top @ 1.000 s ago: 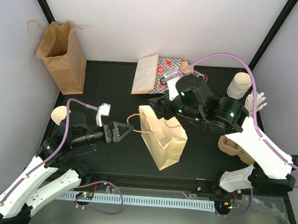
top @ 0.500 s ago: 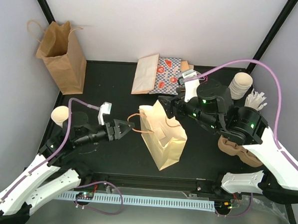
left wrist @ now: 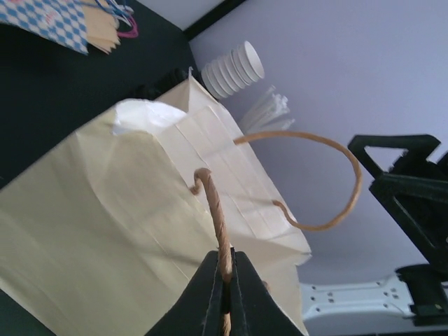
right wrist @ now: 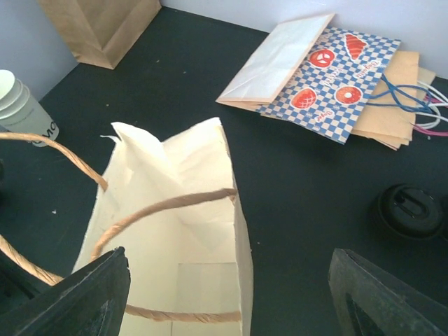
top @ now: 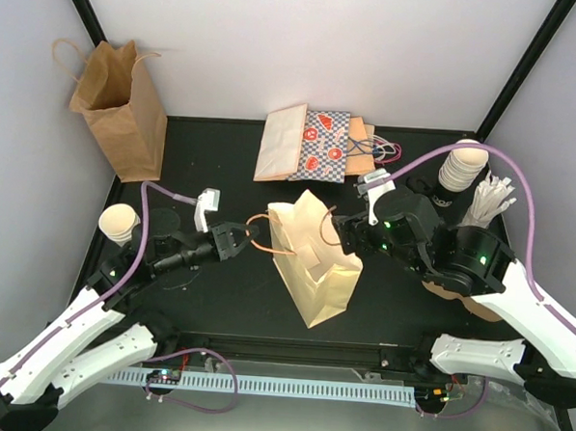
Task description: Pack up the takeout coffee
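The takeout coffee cups (top: 465,165) sit in a white stack at the far right of the counter (top: 213,163), just beside a bundle of white sticks (top: 492,199), and none of them is in a bag. We see a few more cups (top: 119,222) at the left edge, close to the left arm. A cream bag (top: 314,265) stands open in the middle. Looking down into it from the right wrist, we see its pale paper walls and floor. A tall brown bag (top: 120,105) stands open in the far left corner, and we cannot tell what is inside it. Some flat bags (top: 311,144) lie at the back, one with blue checks. The left end effector (top: 240,240) is clenched tight on the rope handle (left wrist: 217,217) on the left side of the cream bag. The right end effector (top: 343,233) hangs over the bag's open top with its fingers (right wrist: 91,294) spread wide, and it is holding nothing.
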`<state>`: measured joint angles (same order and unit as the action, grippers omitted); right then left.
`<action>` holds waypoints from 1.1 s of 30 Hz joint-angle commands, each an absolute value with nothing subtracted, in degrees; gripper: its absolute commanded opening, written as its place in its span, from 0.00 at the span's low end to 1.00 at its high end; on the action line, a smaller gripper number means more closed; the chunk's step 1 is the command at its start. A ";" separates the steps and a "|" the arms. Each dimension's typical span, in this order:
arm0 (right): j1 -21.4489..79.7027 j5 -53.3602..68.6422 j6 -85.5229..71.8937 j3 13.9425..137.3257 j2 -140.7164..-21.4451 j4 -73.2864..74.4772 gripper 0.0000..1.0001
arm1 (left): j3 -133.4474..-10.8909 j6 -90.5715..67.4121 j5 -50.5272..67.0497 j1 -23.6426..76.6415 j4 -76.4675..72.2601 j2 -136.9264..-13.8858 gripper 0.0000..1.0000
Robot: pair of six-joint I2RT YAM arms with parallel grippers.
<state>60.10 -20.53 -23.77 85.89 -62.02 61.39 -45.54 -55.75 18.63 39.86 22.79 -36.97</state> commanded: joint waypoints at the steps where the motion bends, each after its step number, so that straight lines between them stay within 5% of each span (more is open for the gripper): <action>1: 60.13 -25.40 -26.75 84.41 -61.01 62.86 0.80 | -50.26 -50.73 11.82 39.81 24.34 -38.26 0.01; 33: 46.22 -21.31 -32.11 68.48 -58.99 58.24 0.81 | -65.97 -29.65 32.28 14.15 29.81 -59.49 0.02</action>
